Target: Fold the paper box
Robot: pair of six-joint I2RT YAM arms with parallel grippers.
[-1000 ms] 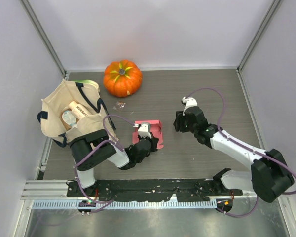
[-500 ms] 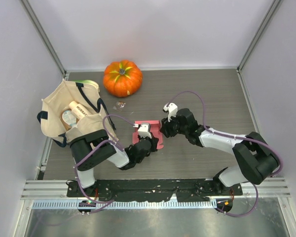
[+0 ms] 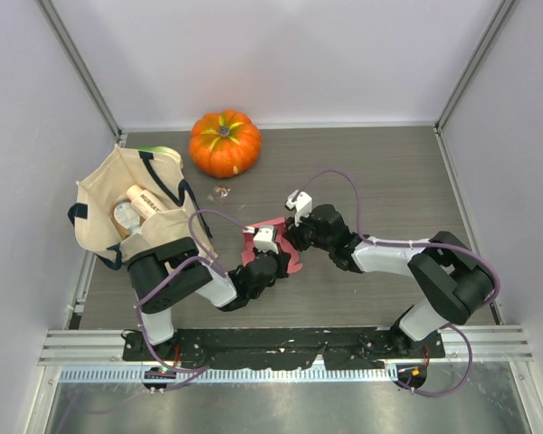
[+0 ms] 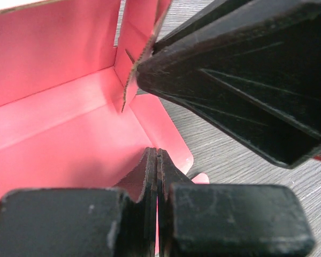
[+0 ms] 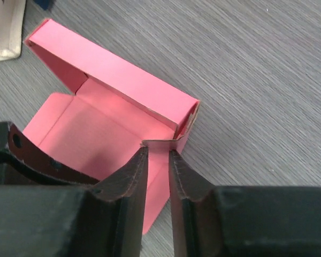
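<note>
The paper box [image 3: 292,263] is a pink card sheet, partly folded, lying mid-table between the two arms. In the left wrist view its floor [image 4: 59,123] and a raised back wall fill the left part of the frame. My left gripper [image 4: 158,152] is shut on the box's near edge, a thin pink strip showing between its fingers. My right gripper [image 5: 158,151] is open with a narrow gap, its tips touching a small corner tab [image 5: 161,141] of the box [image 5: 96,128]. From above, the right gripper [image 3: 292,237] sits at the box's right side and the left gripper [image 3: 273,264] at its near side.
An orange pumpkin [image 3: 224,143] stands at the back. A beige tote bag [image 3: 131,212] with items inside lies at the left, close to the left arm. A small clear object [image 3: 220,192] lies between the pumpkin and the box.
My right arm has swung left across the table to the box and its jaws have narrowed. The box has turned slightly. The left gripper has stayed put.
</note>
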